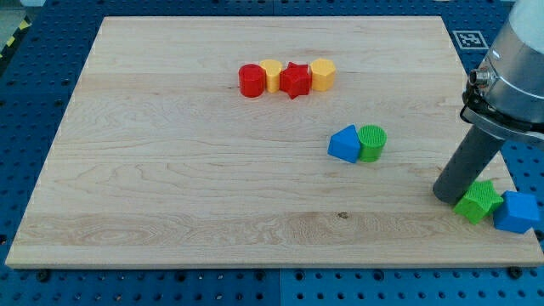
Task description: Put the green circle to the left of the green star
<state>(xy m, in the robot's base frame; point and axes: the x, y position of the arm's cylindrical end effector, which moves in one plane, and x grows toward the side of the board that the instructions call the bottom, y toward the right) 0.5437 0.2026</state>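
Note:
The green circle [371, 142] stands right of the board's middle, touching a blue triangular block [344, 144] on its left. The green star [478, 201] lies near the board's lower right corner, touching a blue cube [516, 212] on its right. My tip [448, 197] rests on the board just left of the green star, touching or almost touching it. The circle is up and to the left of the tip, well apart from it.
A row of four touching blocks sits at the view's top middle: red circle [251, 81], yellow block [271, 75], red star [295, 80], yellow hexagon [322, 75]. The wooden board [170, 170] has its right edge close to the star and cube.

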